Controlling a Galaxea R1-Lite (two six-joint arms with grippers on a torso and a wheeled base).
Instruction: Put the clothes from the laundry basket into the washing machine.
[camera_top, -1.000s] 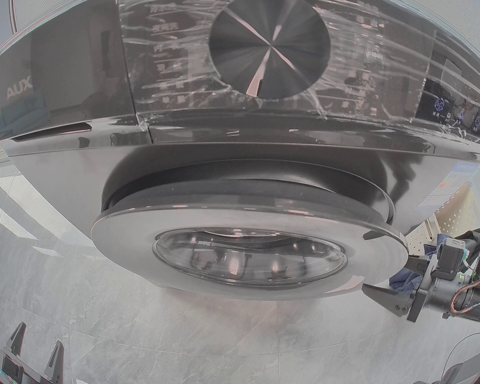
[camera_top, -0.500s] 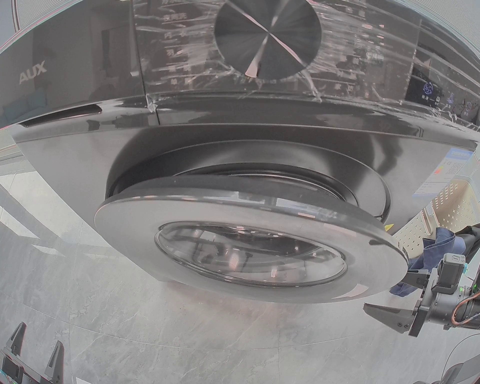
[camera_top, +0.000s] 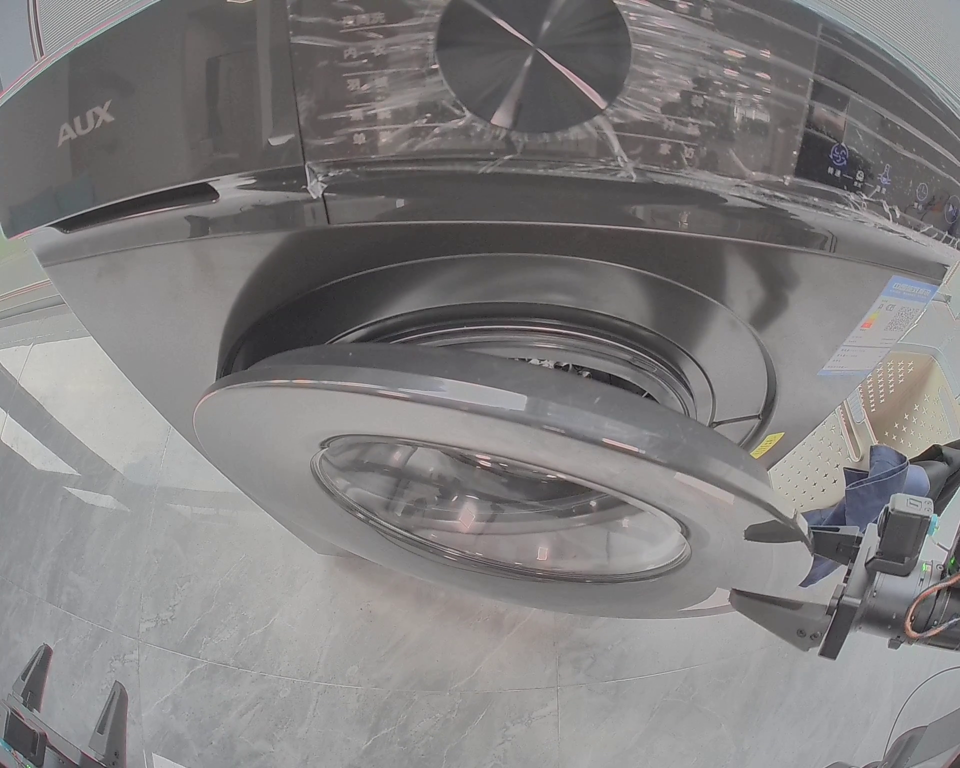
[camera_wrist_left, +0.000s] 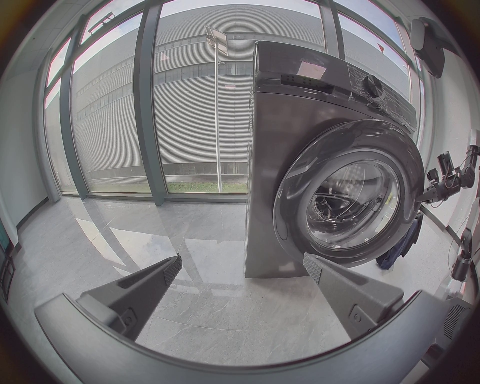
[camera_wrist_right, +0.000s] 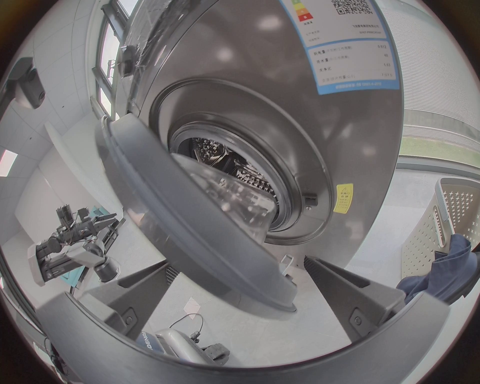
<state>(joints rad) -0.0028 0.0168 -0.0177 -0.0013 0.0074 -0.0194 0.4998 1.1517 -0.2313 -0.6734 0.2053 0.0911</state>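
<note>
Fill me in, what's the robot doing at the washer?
The right gripper sits open at the free edge of the washing machine door, straddling its rim. The door is partly open, drum visible behind. Blue clothes sit in the laundry basket beside the machine. The left gripper hangs open, low and apart.

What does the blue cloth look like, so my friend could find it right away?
Find the big dark washing machine with its round door ajar. Beside it, on the robot's right, stands a cream basket dotted with little holes. The blue cloth hangs over the basket's rim: soft, dark blue folds against hard, pale plastic.
</note>
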